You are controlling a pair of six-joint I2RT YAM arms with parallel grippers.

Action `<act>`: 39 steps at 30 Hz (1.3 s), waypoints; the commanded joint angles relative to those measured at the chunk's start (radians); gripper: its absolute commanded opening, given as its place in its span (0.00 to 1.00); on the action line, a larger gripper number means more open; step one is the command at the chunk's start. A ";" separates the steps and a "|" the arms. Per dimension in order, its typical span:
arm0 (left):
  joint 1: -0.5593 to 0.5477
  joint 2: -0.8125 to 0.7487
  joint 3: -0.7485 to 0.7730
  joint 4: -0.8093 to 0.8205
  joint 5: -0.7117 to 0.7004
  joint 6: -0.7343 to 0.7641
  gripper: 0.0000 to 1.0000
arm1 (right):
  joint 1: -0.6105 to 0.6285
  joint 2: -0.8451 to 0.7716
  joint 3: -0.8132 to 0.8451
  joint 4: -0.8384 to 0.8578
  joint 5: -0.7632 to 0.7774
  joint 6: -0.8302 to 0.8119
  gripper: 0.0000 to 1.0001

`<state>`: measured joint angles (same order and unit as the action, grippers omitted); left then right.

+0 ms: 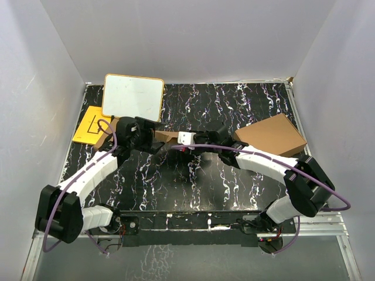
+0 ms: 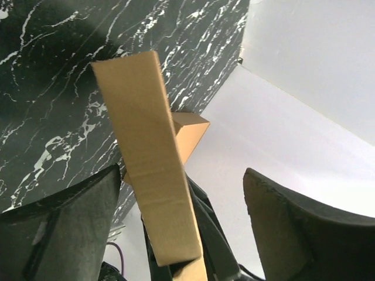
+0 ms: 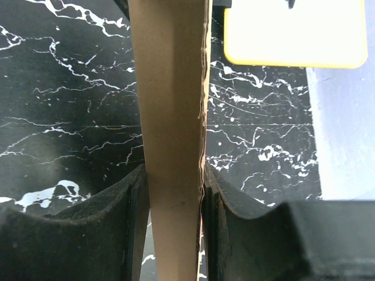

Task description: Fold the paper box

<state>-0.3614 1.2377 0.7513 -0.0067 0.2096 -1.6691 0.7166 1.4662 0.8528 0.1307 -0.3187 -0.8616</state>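
Cardboard of the paper box [image 1: 167, 136] is being held over the black marbled table [image 1: 234, 105], just in front of the whiteboard's [image 1: 133, 96] near right corner. The right gripper [image 3: 174, 178] is clamping the box across a narrow side. The left gripper [image 2: 183, 178] is standing wide, a narrow strip of the box passing between its fingers without touching either. A larger brown box [image 1: 272, 134] is lying well right of the whiteboard, and a yellow sheet [image 1: 88, 126] is lying at its near left corner.
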 commanded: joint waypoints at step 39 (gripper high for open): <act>0.007 -0.345 -0.218 -0.098 -0.078 0.870 0.97 | -0.270 0.495 0.119 0.277 -0.678 1.704 0.62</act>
<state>-0.3611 0.8867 0.5377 -0.0921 0.1345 -0.8215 0.4435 1.9743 0.9508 0.4431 -1.0332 0.9260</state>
